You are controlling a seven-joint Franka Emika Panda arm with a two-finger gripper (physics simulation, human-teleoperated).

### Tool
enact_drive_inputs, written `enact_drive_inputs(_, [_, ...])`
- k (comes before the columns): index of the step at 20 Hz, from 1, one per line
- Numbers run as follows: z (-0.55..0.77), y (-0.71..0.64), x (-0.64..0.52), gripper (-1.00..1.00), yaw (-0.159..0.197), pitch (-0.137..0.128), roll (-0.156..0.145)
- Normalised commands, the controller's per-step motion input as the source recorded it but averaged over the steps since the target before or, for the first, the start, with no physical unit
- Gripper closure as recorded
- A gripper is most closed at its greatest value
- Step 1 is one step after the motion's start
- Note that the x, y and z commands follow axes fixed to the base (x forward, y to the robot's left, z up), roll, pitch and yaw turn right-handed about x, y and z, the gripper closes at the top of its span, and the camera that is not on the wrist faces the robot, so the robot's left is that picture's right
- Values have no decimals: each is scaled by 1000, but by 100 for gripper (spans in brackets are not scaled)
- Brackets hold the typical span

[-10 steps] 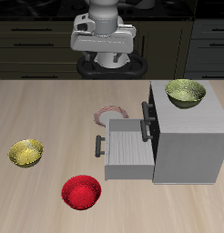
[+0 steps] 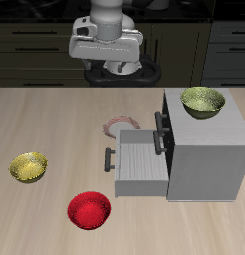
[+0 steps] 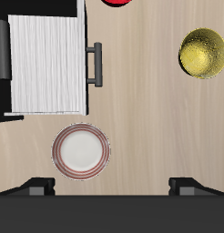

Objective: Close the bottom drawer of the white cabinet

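Observation:
The white cabinet (image 2: pixel 206 151) stands on the table with a yellow-green bowl (image 2: pixel 202 101) on top. Its bottom drawer (image 2: pixel 142 159) is pulled far out, with the dark bar handle (image 2: pixel 109 157) at its front. In the wrist view the drawer (image 3: pixel 48 64) shows as an empty tray with its handle (image 3: pixel 96 64). My gripper (image 2: pixel 113 60) hangs high above the table's back part, well apart from the drawer. In the wrist view the gripper (image 3: pixel 114 187) is open and empty, its fingertips (image 3: pixel 41 187) far apart.
A pink-rimmed plate (image 2: pixel 122 125) lies behind the drawer; it also shows in the wrist view (image 3: pixel 81 149). A yellow bowl (image 2: pixel 28 166) and a red bowl (image 2: pixel 90 209) sit nearer the table's front edge. The yellow bowl (image 3: pixel 203 52) also shows in the wrist view.
My gripper and arm have moved slightly sideways, away from the cabinet. The drawer, bowls and plate have not moved.

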Motion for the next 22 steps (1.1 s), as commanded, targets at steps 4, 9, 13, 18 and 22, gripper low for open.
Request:
enact_drive_inputs(4, [135, -77, 177, -100, 15, -29, -11])
enact_drive_inputs(9, [158, -219, 273, -100, 28, -12, -31])
enact_drive_inputs(13, [17, -119, 220, -100, 42, -1, -14])
enact_drive_inputs(18, [71, -148, 232, -100, 17, -2, -17])
enact_drive_inputs(22, [199, -57, 229, -100, 67, -33, -9])
